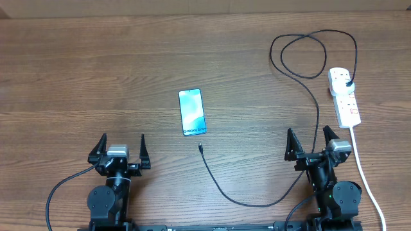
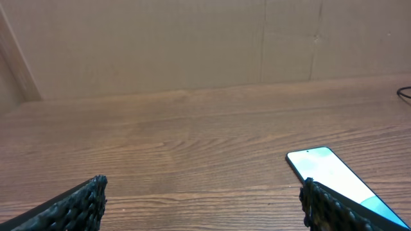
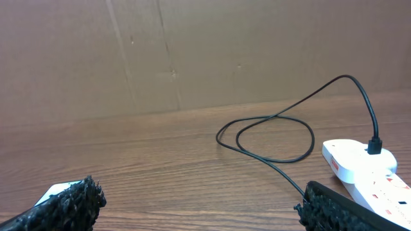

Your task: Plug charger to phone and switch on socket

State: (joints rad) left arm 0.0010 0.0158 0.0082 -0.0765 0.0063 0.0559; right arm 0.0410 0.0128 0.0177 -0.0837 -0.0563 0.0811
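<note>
- Wooden worktop (image 1: 77, 70) carries everything, with both arms at its near edge.
- Black charger (image 1: 318, 114) is the longest item: its plug (image 1: 347, 83) sits in the far end of the socket. The cable loops beyond that, runs back past the right claw, then sweeps left.
- White socket (image 1: 345, 96) lies ahead and to the right of the right claw (image 1: 307, 129). Its long axis points away from the robot, and its red switches are on top. I cannot tell their position.
- Light blue phone (image 1: 192, 111) lies between the arms, ahead and to the right of the left claw (image 1: 122, 136). Its long axis also points away from the robot, and the "Galaxy S24" end is the nearer one.
- Both claws are spread wide and hold nothing.
- Small connector tip (image 1: 201, 147) rests on the wood just short of the phone's near end, apart from it and slightly to its right.
- My judgement is that the left claw is nearer to the tip and the phone, so the plugging probably falls to it. The right claw is better placed for the switch.
</note>
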